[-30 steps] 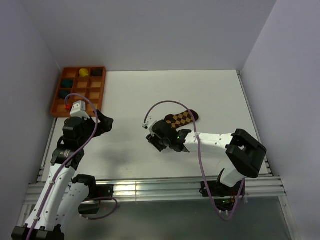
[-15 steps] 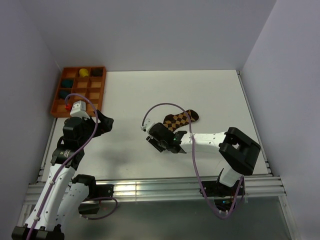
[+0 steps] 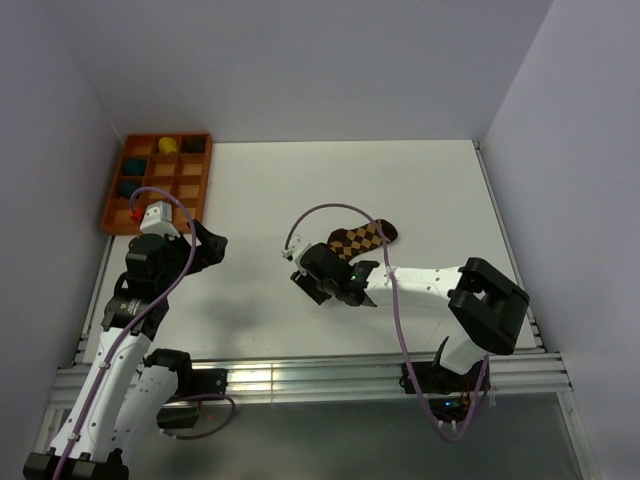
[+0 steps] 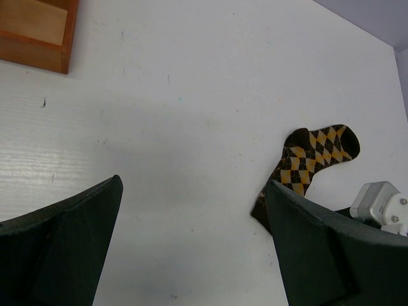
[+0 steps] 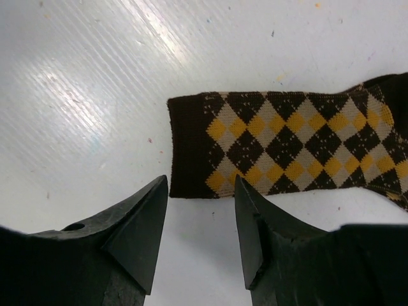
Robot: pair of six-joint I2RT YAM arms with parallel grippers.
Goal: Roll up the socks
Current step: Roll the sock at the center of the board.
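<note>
A brown sock with yellow and grey diamonds [image 3: 362,238] lies flat on the white table [image 3: 420,190], right of the middle. In the right wrist view the sock [image 5: 287,143] has its dark cuff to the left. My right gripper [image 5: 201,188] is open and empty, its tips just short of the cuff's lower corner; it shows in the top view [image 3: 318,285] beside the sock's near end. My left gripper [image 3: 212,243] is open and empty over bare table at the left. In the left wrist view the sock [image 4: 312,156] lies far right, partly behind my right finger [image 4: 331,248].
An orange compartment tray [image 3: 160,180] stands at the table's far left corner, with a yellow roll [image 3: 167,145] and dark rolls in it. Its corner shows in the left wrist view [image 4: 38,32]. Grey walls close in the table on three sides.
My right gripper shifted slightly left and then back by the sock's cuff end. The sock and the left arm have not moved.
</note>
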